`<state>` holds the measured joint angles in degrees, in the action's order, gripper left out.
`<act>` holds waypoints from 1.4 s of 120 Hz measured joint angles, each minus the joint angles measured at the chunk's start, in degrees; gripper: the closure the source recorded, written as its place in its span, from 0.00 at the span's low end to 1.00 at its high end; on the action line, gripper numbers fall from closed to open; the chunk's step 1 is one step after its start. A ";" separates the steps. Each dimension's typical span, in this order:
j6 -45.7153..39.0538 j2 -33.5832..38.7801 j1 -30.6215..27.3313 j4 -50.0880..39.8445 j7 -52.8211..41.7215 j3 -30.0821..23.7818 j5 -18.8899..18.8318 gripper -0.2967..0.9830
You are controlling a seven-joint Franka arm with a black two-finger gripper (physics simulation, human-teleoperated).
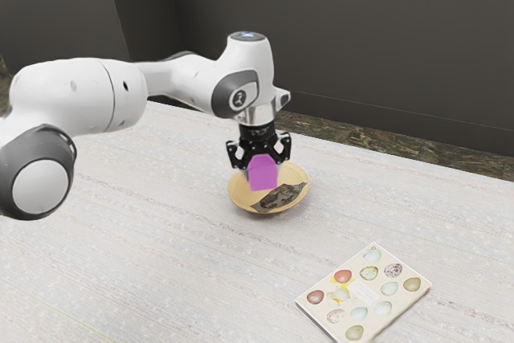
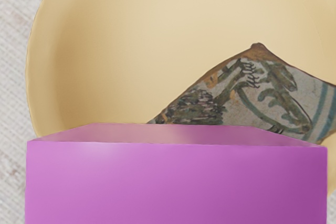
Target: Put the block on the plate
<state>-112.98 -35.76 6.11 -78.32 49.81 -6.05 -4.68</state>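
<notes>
My gripper (image 1: 262, 168) points down over the plate in the exterior view, shut on the magenta block (image 1: 263, 176). The tan round plate (image 1: 297, 178) lies under the block, with a dark patterned patch on its surface. Whether the block's underside touches the plate I cannot tell. In the wrist view the block (image 2: 176, 184) is large along the lower edge, and the plate (image 2: 121, 40) spreads out beyond it. The block hides part of the plate and of the patterned patch.
A booklet with coloured eggs on its cover (image 1: 365, 293) lies on the pale table (image 1: 185, 255), toward the exterior view's lower right. The table's far edge runs behind the plate, with a dark wall beyond.
</notes>
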 joint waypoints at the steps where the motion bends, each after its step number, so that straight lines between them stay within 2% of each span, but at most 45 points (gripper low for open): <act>1: 0.00 -0.11 0.00 0.12 -0.02 0.00 0.00 0.46; 112: 0.20 -8.97 -1.33 8.76 -3.49 -0.11 0.32 0.45; 140: 0.19 -9.13 -1.12 9.28 -4.34 -0.08 0.59 0.32; 168: 1.33 -7.42 -0.89 9.31 -4.96 -0.27 0.56 0.26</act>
<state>-111.65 -43.18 5.21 -69.01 44.85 -6.32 -4.12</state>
